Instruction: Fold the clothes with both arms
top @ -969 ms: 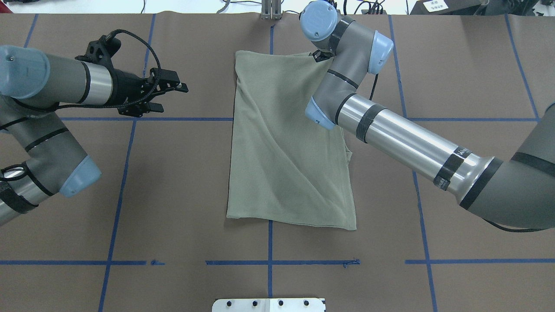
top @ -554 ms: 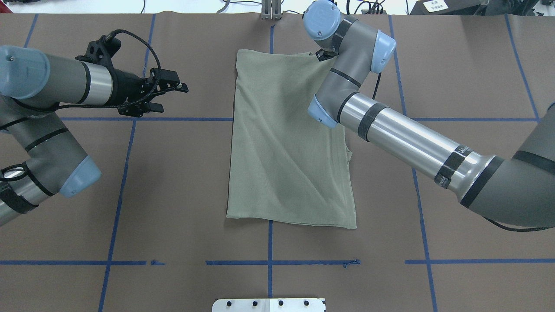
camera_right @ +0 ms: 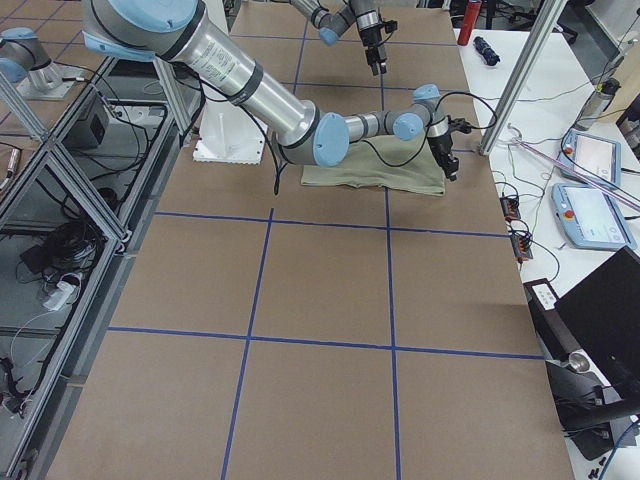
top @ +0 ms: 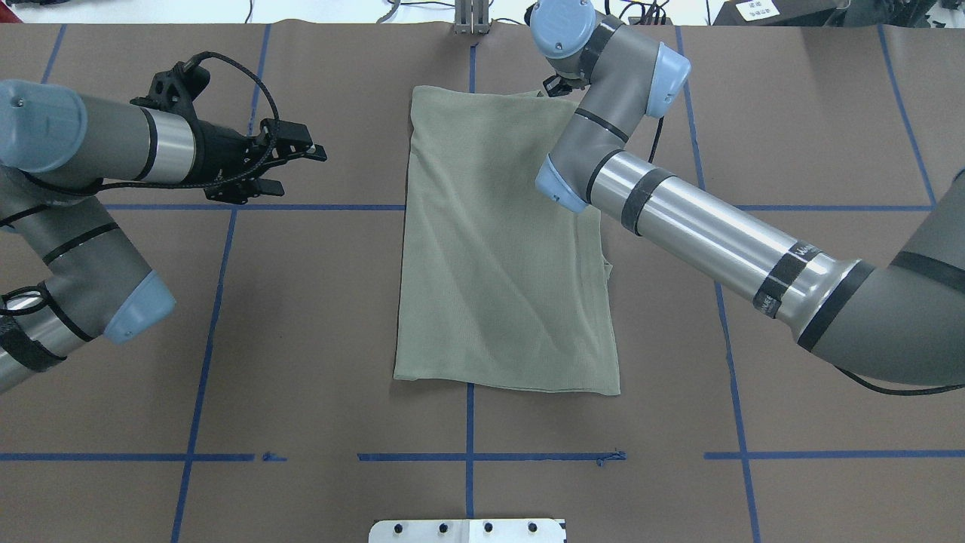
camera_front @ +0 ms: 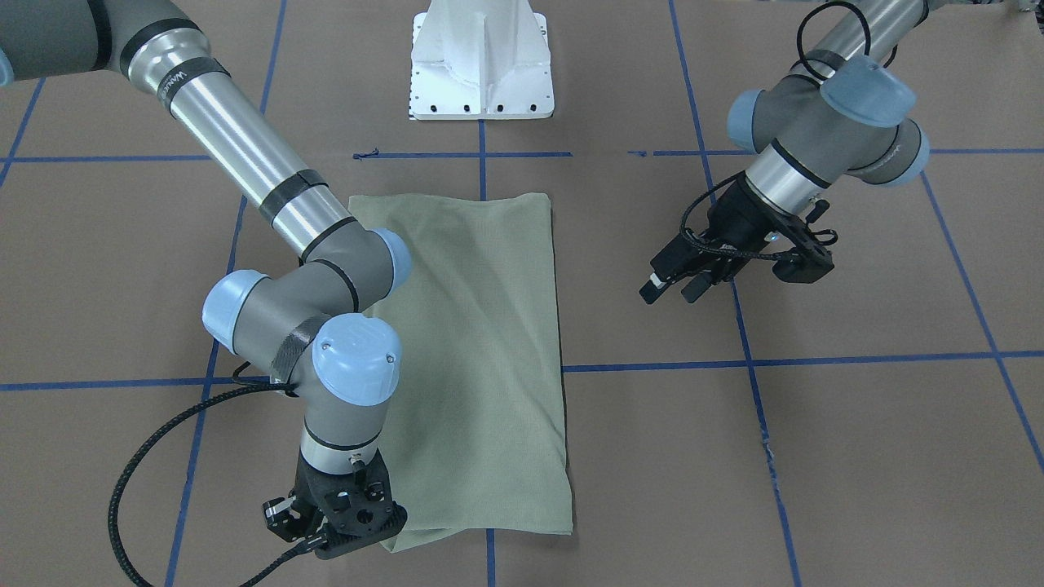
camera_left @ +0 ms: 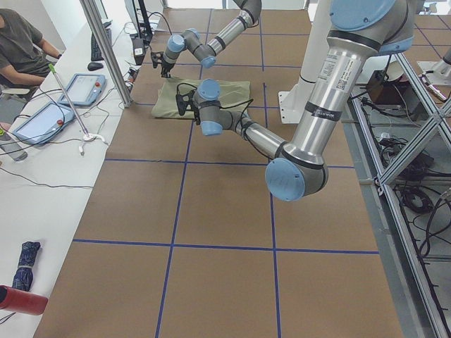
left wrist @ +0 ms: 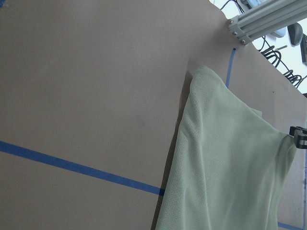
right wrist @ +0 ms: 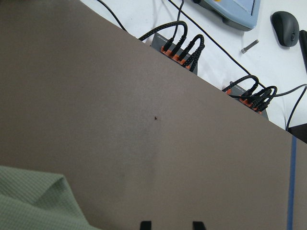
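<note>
The pale sage-green shirt (top: 497,249) lies folded into a long rectangle at the table's middle; it also shows in the front view (camera_front: 481,350) and the left wrist view (left wrist: 225,163). My right gripper (top: 554,84) stands at the shirt's far right corner, low over the table (camera_front: 342,534). In the right wrist view its fingertips (right wrist: 144,224) are apart with bare table between them, and the shirt corner (right wrist: 33,201) lies beside them. My left gripper (top: 298,167) hovers open and empty to the left of the shirt (camera_front: 673,289), well apart from it.
The white pedestal base (camera_front: 481,65) stands at the robot's edge of the table. A metal post (top: 471,19) and cable plugs (right wrist: 180,45) sit at the far edge. Blue tape lines (top: 226,207) cross the brown table cover. An operators' desk with tablets (camera_left: 42,120) runs beyond.
My right gripper has moved toward the far edge, off the shirt's far right corner, which now lies flat. The left arm has not moved.
</note>
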You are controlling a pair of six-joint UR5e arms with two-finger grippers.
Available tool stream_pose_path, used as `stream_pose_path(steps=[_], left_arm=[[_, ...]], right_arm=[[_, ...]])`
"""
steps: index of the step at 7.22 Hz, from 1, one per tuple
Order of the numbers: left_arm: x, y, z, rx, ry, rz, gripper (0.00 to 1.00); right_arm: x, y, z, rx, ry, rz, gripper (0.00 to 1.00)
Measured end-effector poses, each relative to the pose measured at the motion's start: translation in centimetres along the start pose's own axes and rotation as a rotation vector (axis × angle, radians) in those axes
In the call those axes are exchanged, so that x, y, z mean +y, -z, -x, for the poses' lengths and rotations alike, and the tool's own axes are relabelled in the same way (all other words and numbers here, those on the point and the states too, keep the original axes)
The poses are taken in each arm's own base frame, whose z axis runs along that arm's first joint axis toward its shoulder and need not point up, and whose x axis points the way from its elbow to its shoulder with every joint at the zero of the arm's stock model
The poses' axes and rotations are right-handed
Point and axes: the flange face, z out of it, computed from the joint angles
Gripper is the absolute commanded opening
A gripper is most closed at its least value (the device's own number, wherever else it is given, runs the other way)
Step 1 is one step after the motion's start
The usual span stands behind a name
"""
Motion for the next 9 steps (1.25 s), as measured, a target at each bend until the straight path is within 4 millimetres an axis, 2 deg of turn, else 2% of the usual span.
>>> stream_pose_path(steps=[2, 3, 4, 6, 9], left_arm=[[0.1, -0.1, 0.1, -0.003, 0.001, 0.005, 1.0], [0.2, -0.2, 0.2, -0.006, 0.0, 0.009, 1.0], [0.3, -0.4, 0.3, -0.008, -0.003, 0.013, 1.0], [0.3, -0.7, 0.6, -0.016, -0.006, 0.015, 1.0], [0.3, -1.0, 0.7, -0.021, -0.005, 0.016, 1.0]], right_arm=[[-1.5, 2.4, -2.7, -0.092, 0.003, 0.008, 1.0], [0.0, 4.3, -3.4, -0.144, -0.039, 0.02, 1.0], [3.4, 6.0, -3.4, -0.185, -0.124, 0.034, 1.0], [12.4, 9.3, -1.4, -0.268, -0.382, 0.057, 1.0], [23.9, 16.4, 3.2, -0.281, -0.752, 0.163, 1.0]])
